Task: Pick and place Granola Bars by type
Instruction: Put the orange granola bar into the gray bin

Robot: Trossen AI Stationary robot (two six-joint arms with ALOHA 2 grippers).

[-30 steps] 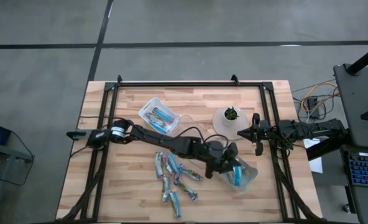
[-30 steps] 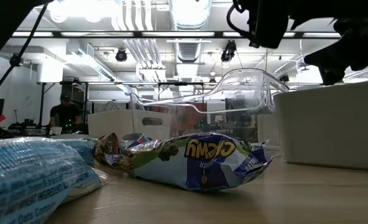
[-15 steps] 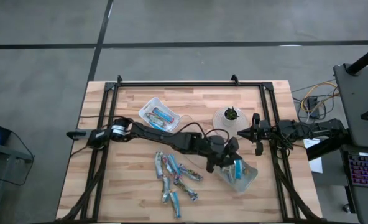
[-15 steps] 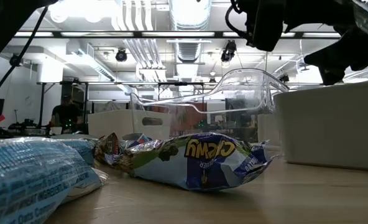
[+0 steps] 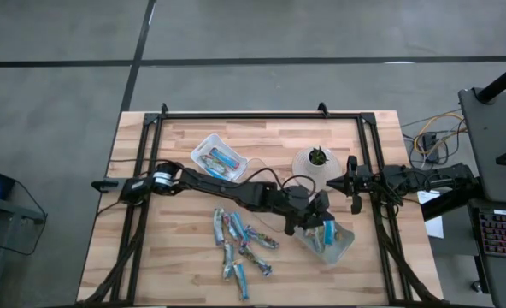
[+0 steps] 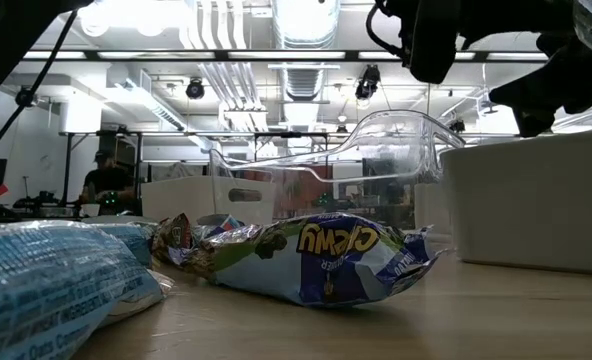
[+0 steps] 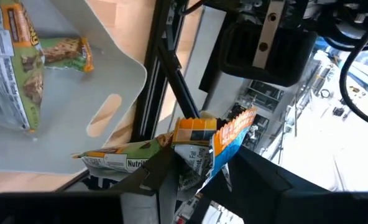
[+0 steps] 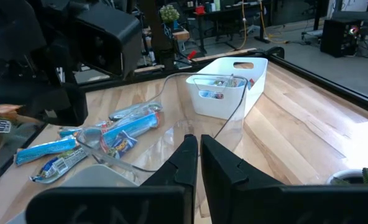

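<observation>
A granola bar (image 7: 199, 146) is pinched between the fingers of the left gripper (image 5: 311, 224), held above the grey-white tray (image 5: 345, 244) near the table's (image 5: 270, 141) right edge. More bars (image 5: 240, 244) lie loose mid-table. The right gripper (image 5: 352, 181) is closed, empty, beside the white pot (image 5: 313, 167).

Table (image 5: 270, 137): pale wood planks, matt. Granola bars (image 5: 240, 239) beside left gripper (image 5: 308, 224): crinkled glossy foil. Tray (image 5: 343, 244) below it: opaque grey-white matt plastic. White tray (image 8: 227, 93): smooth matt plastic.
</observation>
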